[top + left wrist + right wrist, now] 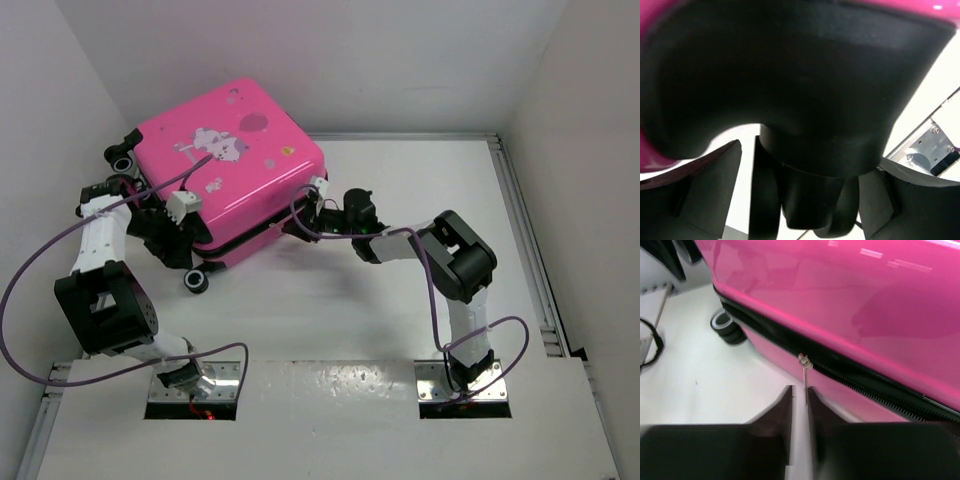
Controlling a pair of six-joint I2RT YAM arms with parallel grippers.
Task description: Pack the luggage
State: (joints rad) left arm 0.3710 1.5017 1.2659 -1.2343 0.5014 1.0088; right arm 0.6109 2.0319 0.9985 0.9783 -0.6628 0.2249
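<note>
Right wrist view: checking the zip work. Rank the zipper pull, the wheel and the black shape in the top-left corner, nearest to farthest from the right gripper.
1. zipper pull, between the fingertips of the right gripper.
2. wheel, upper left, under the luggage.
3. black shape, far top-left corner.

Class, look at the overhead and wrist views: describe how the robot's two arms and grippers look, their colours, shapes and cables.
Both the left arm and right arm have white links joined by bulky black joint housings. A purple cable loops along each. The left gripper and right gripper have matte black, wedge-shaped fingers.
</note>
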